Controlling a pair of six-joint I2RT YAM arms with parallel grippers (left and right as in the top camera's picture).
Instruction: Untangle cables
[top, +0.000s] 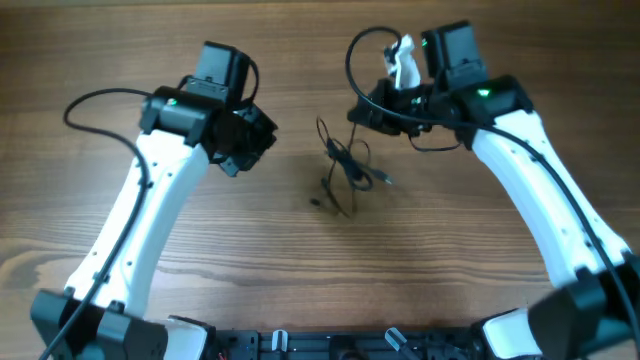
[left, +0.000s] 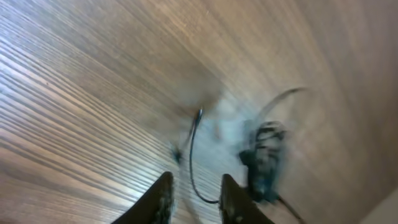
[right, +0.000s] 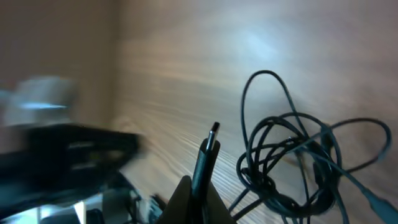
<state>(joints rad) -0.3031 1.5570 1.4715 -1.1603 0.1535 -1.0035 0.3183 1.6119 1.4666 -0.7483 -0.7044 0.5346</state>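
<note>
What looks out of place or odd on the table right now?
Nothing is spilled or damaged. The cables hang in a knotted bunch above the table. The right gripper has its jaws shut on one plug end, which sticks up beyond them.

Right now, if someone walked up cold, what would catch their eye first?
The knot of black cables hangs over the middle of the table. The right gripper is shut on one cable's plug end, which sticks up beside the knot. The left gripper hangs open, with a loose strand showing between its fingers.
</note>
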